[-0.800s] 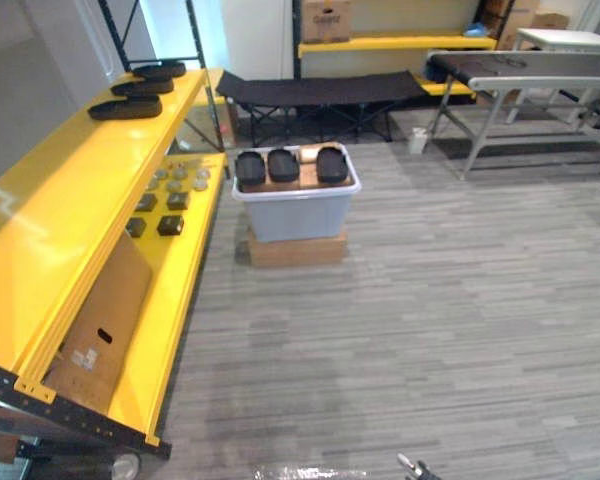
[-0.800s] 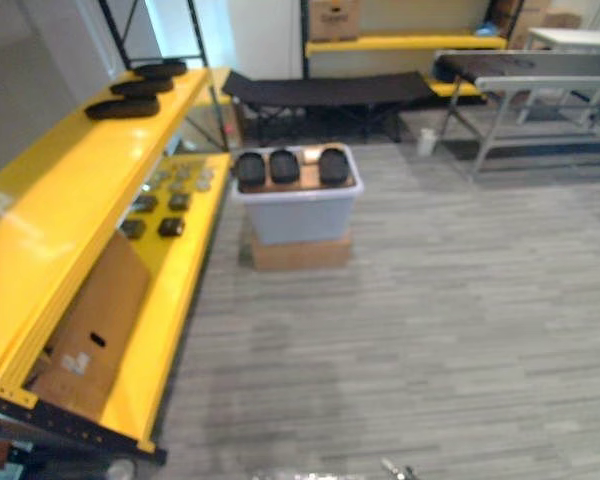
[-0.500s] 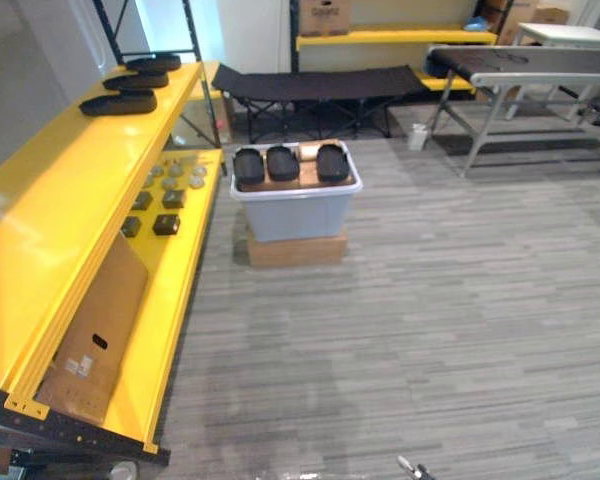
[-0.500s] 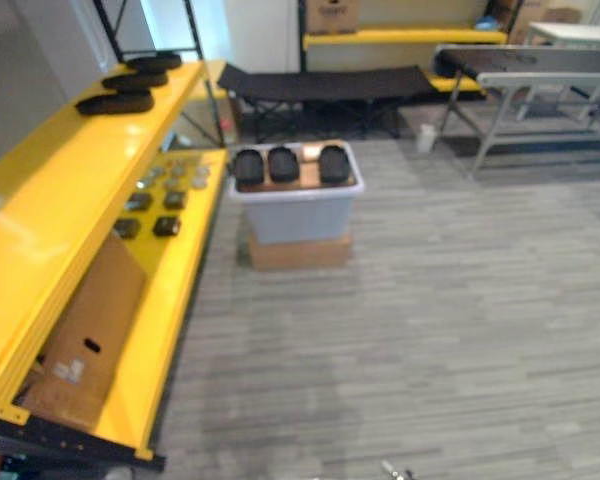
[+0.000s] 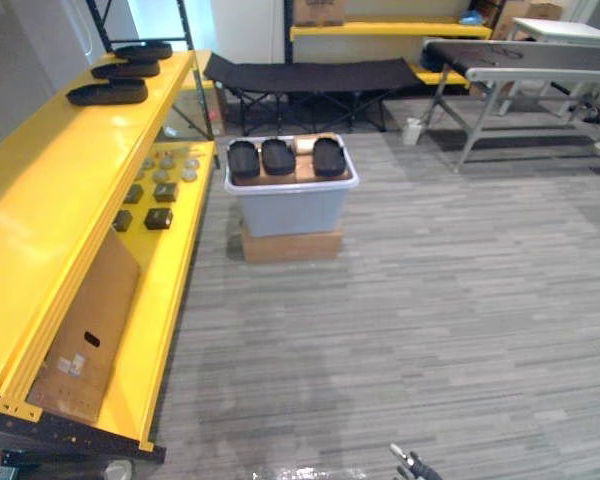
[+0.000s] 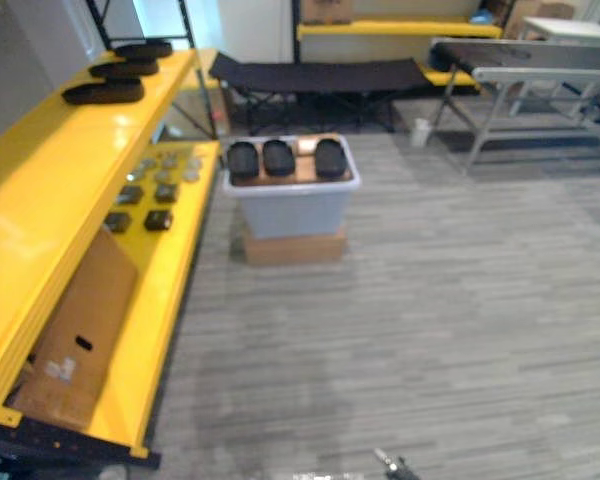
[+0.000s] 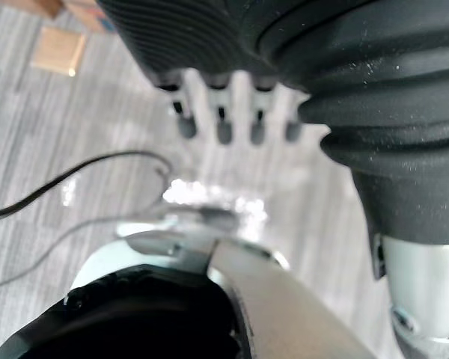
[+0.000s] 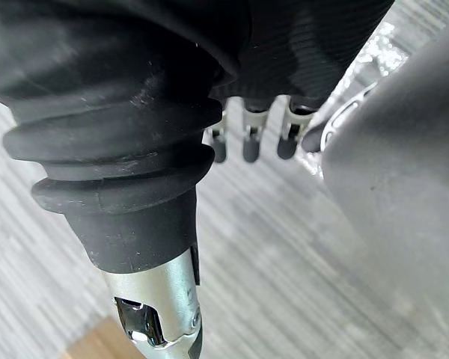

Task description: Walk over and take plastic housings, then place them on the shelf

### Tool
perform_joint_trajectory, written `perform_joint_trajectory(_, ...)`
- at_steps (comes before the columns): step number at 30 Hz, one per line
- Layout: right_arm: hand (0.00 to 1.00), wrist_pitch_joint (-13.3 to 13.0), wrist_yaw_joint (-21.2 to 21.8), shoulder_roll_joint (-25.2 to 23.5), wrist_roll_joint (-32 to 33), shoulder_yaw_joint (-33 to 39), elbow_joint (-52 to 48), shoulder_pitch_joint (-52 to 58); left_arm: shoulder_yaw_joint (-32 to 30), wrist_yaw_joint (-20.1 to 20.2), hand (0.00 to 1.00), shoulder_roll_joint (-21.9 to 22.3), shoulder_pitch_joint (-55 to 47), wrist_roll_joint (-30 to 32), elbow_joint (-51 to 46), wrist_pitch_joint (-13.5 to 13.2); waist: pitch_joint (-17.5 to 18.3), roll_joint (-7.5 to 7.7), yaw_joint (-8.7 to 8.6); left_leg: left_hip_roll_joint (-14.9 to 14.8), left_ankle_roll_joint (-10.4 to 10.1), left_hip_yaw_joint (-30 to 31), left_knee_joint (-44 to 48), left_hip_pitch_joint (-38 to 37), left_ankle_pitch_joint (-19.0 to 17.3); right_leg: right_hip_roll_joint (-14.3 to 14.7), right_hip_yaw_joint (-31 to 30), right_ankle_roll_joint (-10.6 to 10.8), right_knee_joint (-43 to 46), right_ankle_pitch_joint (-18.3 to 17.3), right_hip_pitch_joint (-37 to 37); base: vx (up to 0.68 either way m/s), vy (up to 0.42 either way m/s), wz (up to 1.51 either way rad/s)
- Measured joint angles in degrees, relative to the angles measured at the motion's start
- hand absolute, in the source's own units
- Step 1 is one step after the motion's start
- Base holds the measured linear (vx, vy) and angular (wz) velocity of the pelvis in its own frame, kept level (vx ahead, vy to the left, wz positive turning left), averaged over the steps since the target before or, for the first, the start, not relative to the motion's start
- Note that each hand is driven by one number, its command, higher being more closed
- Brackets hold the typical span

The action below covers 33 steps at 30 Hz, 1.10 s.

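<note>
Ahead, three black plastic housings (image 5: 278,157) lie atop a grey bin (image 5: 290,205), parked near the yellow shelf (image 5: 60,200) to the bin's left, apparently to keep the carry short. Its left robot hand (image 7: 223,112) and right robot hand (image 8: 251,134) hang open-fingered and empty, free for pickup.

You can't identify the small parts (image 5: 156,190) on the lower shelf (image 5: 175,305); the top edge crops the far box (image 5: 318,10).
</note>
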<state>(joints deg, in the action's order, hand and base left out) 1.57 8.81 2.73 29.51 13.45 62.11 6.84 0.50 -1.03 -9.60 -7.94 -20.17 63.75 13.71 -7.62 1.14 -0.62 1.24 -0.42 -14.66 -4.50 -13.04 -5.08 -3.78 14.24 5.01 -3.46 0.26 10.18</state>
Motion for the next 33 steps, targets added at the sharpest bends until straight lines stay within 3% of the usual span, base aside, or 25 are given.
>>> perform_joint_trajectory(15, 0.0, 0.95, -0.22, -0.11, -0.02, -0.04, 0.04, -0.44, 0.3, -0.02, 0.0, -0.18, 0.03, 1.51, -0.01, -1.27, -0.7, 0.92, -0.07, 0.46, 0.29, -0.6, -0.12, -0.72, -0.17, -0.53, -0.26, -0.35, 0.64, -0.26, -0.35, -0.04, -0.012, -0.01)
perform_joint_trajectory(16, 0.0, 0.9, -0.22, -0.09, -0.01, 0.02, 0.02, -0.51, 0.3, -0.02, 0.0, -0.1, 0.15, 2.22, -0.02, -1.31, -0.9, 0.85, -0.11, 0.44, 0.45, -0.79, -0.12, -0.73, -0.27, -0.65, -0.36, -0.26, 1.75, -0.86, -0.91, -0.05, -0.001, -0.1)
perform_joint_trajectory(18, 0.0, 0.44, -0.21, -0.08, 0.05, 0.13, -0.3, -0.8, 0.81, 0.0, 0.0, -0.24, 1.03, 5.1, -0.1, -1.34, -2.39, 1.13, -0.15, 0.6, 1.02, -1.56, -0.11, -0.89, -0.6, -2.11, -0.49, -0.1, 12.22, -5.19, -5.56, -0.03, 0.015, -0.13)
perform_joint_trajectory(22, 0.0, -0.27, 0.4, -0.18, 0.38, 1.32, -0.43, -1.73, 2.63, 0.02, 0.0, -1.01, 2.67, 6.8, -0.11, -1.16, -5.1, 1.16, -0.57, 0.16, 1.75, -1.76, -0.08, -2.06, -0.68, -3.39, 0.09, 0.54, 22.67, -7.24, -10.69, -0.01, 0.029, -0.12)
perform_joint_trajectory(24, 0.0, -0.28, 0.72, -0.21, 0.41, 1.69, -0.23, -1.48, 2.99, 0.04, 0.0, -1.53, 3.49, 6.84, -0.04, -1.09, -5.76, 1.53, -0.69, -0.6, 1.93, -1.61, -0.05, -2.61, -0.99, -3.7, 1.06, -0.54, 24.96, -9.38, -13.01, 0.01, 0.025, 0.03)
perform_joint_trajectory(27, 0.0, -0.12, 1.12, -0.07, -0.01, 1.73, 0.05, 0.38, 2.86, 0.03, 0.0, -1.69, 3.63, 6.77, 0.45, -1.11, -5.95, 1.73, -1.21, -3.69, 0.4, -1.62, 2.46, -3.0, -3.27, -3.31, 1.42, -0.04, 22.35, -8.78, -16.63, 0.11, -0.017, 0.04)
perform_joint_trajectory(29, 0.0, -0.07, 1.2, -0.25, -1.44, 2.27, 0.01, 2.42, 2.22, 0.15, 0.0, -1.74, 3.5, 6.76, 0.62, -1.09, -5.95, 1.8, -1.85, -5.8, -2.14, -1.89, 5.1, -3.52, -5.75, -3.03, 1.3, 0.08, 16.9, -5.24, -18.12, 0.2, -0.08, -0.01)
perform_joint_trajectory(31, 0.0, -0.01, 1.32, -0.5, -3.43, 2.54, 0.06, 3.51, 1.95, 0.15, 0.0, -1.72, 3.43, 6.75, 0.68, -1.09, -5.98, 1.88, -1.92, -6.67, -4.18, -1.83, 7.3, -4.99, -8.56, -3.44, 0.9, -0.15, 16.12, -3.93, -18.09, 0.26, -0.171, 0.02)
perform_joint_trajectory(32, 0.0, 0.48, 1.44, -0.48, -3.99, 2.81, 0.14, 4.29, 1.82, 0.03, 0.0, -1.65, 3.48, 6.69, 0.56, -1.14, -5.94, 1.79, -1.92, -7.45, -5.28, -1.53, 9.84, -5.17, -11.23, -3.81, 0.26, -1.45, 17.72, -2.72, -18.34, 0.38, -0.29, 0.12)
perform_joint_trajectory(33, 0.0, 0.98, 1.64, 0.0, -4.57, 3.51, 0.25, 4.37, 1.75, -0.08, 0.0, -1.1, 3.48, 6.65, 0.55, -1.11, -5.75, 0.72, -2.16, -9.01, -6.18, -1.2, 11.75, -5.02, -13.19, -3.04, 0.26, -2.65, 20.65, -1.09, -19.31, 0.32, -0.274, 0.12)
